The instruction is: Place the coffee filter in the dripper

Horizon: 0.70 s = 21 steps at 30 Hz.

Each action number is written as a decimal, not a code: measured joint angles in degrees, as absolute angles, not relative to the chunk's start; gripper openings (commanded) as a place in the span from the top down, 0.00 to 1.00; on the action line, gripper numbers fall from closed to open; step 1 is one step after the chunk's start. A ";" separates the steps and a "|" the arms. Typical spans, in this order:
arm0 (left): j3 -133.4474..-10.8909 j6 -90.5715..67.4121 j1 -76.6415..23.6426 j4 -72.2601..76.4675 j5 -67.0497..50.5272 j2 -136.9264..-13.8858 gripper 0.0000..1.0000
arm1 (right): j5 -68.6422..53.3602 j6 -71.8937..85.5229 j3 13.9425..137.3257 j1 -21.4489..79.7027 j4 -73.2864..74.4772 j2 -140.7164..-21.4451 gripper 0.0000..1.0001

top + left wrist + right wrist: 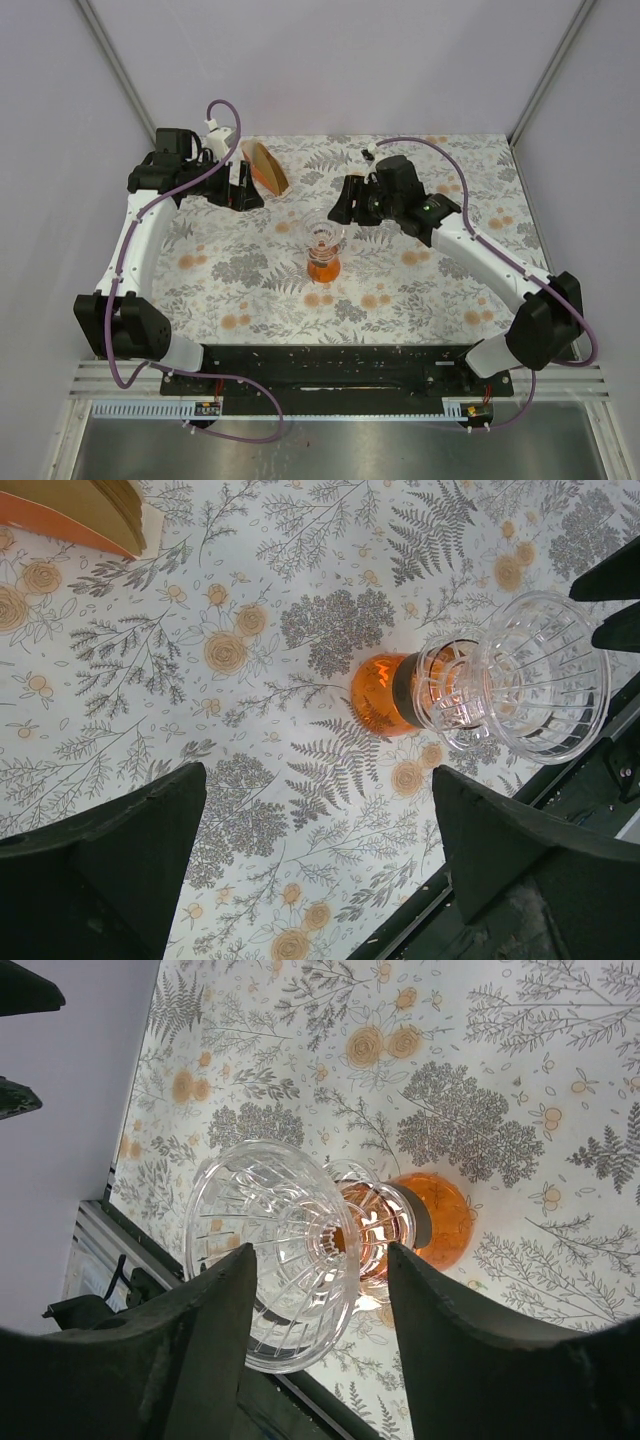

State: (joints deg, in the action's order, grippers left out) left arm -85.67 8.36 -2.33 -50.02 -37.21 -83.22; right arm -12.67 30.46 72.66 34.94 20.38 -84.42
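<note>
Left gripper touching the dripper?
Apart. The top external view shows bare tablecloth between the open left gripper and the dripper.

You're in a robot test cell, a lab rig and no home kitchen. Plain pale-lavender panel walls (pixel 350 60) rise beyond the left claw (pixel 245 195) and right claw (pixel 345 205), framed by bare aluminium corner posts (pixel 116 65). Under the claws lies a floral-print tablecloth (pixel 430 290). Behind them sit a black mounting plate (pixel 330 365) and looping purple cables (pixel 415 140).

Clear ribbed orange-based dripper (pixel 322 243); grey-and-orange floral tablecloth (pixel 250 292)
</note>
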 measured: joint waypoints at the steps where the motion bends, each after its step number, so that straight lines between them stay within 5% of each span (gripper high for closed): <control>1: -85.67 8.45 -2.33 -50.04 -37.10 -83.22 0.01 | -12.71 30.26 73.08 34.94 20.58 -84.42 0.29; 9: -85.69 9.85 -3.68 -47.53 -28.64 -83.53 0.02 | -11.33 23.99 81.97 34.94 24.45 -84.38 0.16; 15: -90.83 10.72 -7.31 -44.27 -19.31 -90.89 0.24 | -8.40 18.31 87.37 33.93 27.70 -84.36 0.16; 21: -96.31 3.51 -7.07 -36.88 -12.16 -101.19 0.20 | -6.81 15.88 87.64 32.05 29.91 -84.38 0.16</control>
State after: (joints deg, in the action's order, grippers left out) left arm -96.31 3.51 -7.07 -36.88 -12.16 -101.19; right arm -6.81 15.88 87.64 32.05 29.91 -84.38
